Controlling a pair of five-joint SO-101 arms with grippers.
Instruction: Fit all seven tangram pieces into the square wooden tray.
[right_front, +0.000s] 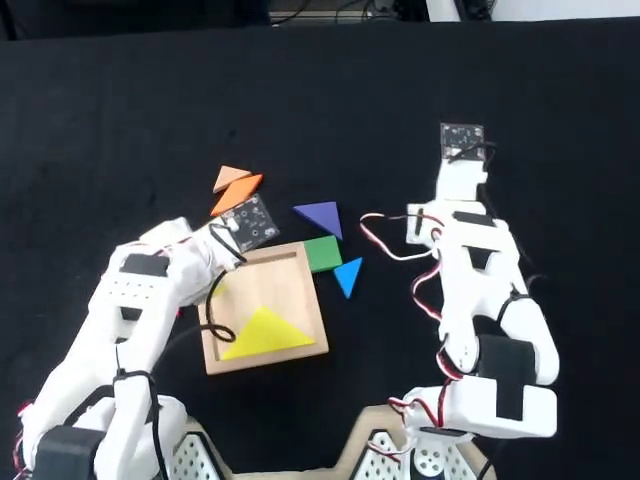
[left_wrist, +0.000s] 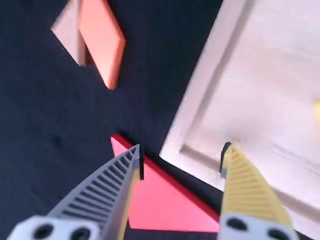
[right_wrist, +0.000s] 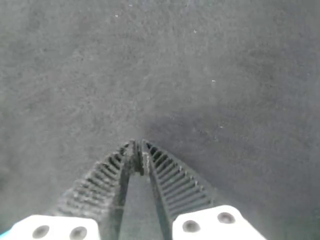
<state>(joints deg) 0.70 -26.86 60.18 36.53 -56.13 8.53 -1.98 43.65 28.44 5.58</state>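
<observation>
Left gripper (left_wrist: 181, 150) fingers apart above the red triangle (left_wrist: 160, 202), which lies just beside a corner of the wooden tray (left_wrist: 200, 95); yellow triangle (right_front: 265, 330) inside tray; right gripper (right_wrist: 138, 147) fingers together over black cloth (right_wrist: 200, 60).

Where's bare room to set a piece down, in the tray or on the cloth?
Inside the tray, the wood beyond the yellow triangle is bare. The cloth between the blue triangle and the right arm is free. Crowded: the tray corner by the green square, and the corner under the left gripper.

Bright, even light, faint shadows; pale glare on the tray (left_wrist: 198, 100).
</observation>
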